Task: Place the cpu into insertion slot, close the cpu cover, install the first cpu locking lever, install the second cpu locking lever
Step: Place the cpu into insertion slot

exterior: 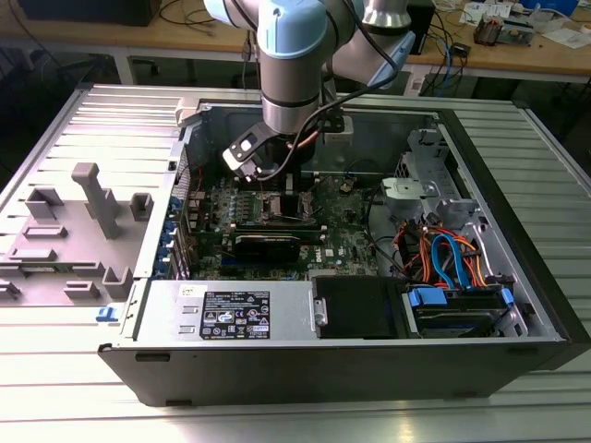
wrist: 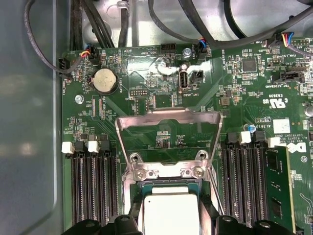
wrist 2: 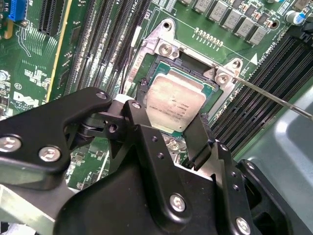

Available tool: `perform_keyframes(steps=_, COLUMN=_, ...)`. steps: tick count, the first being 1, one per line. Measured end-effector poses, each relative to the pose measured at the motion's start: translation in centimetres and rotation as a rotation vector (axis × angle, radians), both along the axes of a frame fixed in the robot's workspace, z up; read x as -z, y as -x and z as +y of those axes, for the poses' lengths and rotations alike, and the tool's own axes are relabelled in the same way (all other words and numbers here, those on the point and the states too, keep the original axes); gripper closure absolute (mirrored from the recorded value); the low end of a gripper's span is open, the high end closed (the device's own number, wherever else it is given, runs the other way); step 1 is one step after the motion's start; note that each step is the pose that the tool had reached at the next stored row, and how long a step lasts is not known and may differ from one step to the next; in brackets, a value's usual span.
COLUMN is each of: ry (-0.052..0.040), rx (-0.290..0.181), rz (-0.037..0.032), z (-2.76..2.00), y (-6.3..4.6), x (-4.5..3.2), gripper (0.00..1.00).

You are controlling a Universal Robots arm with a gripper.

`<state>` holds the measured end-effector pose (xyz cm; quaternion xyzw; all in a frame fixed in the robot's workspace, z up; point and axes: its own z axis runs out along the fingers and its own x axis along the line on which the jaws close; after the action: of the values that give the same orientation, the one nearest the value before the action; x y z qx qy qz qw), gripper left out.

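Gripper: we judge the black two-fingered gripper (wrist 2: 171,131) to be part open around opposite edges of the cpu.
Cpu: the cpu (wrist 2: 174,102), a small flat square chip with a silver-grey metal top, lies in the metal-framed socket (wrist 2: 164,49) on the green motherboard (wrist 2: 34,83).
Cover: the cpu cover (wrist: 168,117), a thin silver plate frame, stands raised and not closed.
Risk: if the chip sits skewed, we fear bent socket pins, and closing the grip unevenly could drag it askew.

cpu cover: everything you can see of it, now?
The cpu cover, a thin silver metal plate frame with a large squarish opening, stands swung open in the first wrist view, tilted up off the socket. Green board shows through the opening. Its two tabs meet a screwed silver bracket at the socket's edge. The silver-topped square cpu lies uncovered.
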<state>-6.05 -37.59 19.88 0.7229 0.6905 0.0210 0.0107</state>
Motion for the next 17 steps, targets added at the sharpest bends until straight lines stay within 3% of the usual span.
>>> perform_keyframes(steps=3, ry=0.0009, rx=0.000, rz=0.0005, z=-0.02, y=0.01, x=-0.03, gripper=0.39)
perform_keyframes(steps=4, ry=0.0009, rx=0.000, rz=0.0005, z=-0.02, y=0.01, x=-0.03, gripper=0.32)
perform_keyframes(steps=17, ry=0.0009, rx=0.000, rz=0.0004, z=-0.02, y=-0.05, x=-0.03, gripper=0.32)
